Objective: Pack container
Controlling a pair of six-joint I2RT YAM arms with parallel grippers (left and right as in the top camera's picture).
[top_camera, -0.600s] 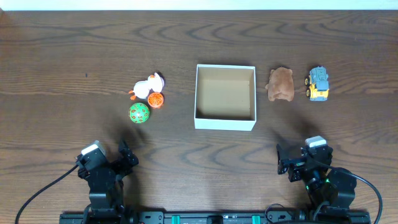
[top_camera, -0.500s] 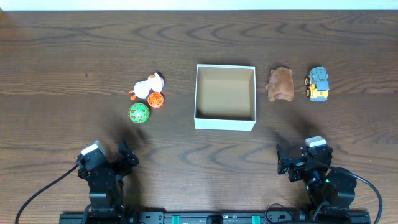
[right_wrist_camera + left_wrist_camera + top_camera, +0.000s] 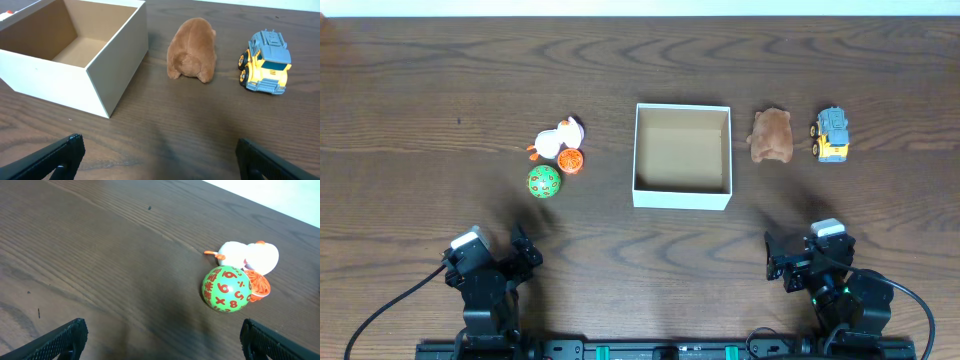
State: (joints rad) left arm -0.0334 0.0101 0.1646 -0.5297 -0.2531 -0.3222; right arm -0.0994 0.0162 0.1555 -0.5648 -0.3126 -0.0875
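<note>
The container (image 3: 682,194), a square open-top box with white walls and a tan inside, stands empty at the table's middle; it also shows in the right wrist view (image 3: 118,67). Left of it lie a white duck (image 3: 558,137), a small orange ball (image 3: 570,160) and a green numbered ball (image 3: 544,182), also in the left wrist view (image 3: 226,288). Right of it lie a brown plush (image 3: 771,135) and a yellow-grey toy truck (image 3: 832,134), both in the right wrist view, the plush (image 3: 192,49) left of the truck (image 3: 265,68). My left gripper (image 3: 523,252) and right gripper (image 3: 778,262) are open and empty near the front edge.
The dark wooden table (image 3: 440,90) runs to a pale strip along the far edge. Both arm bases sit at the front edge, with cables trailing from them.
</note>
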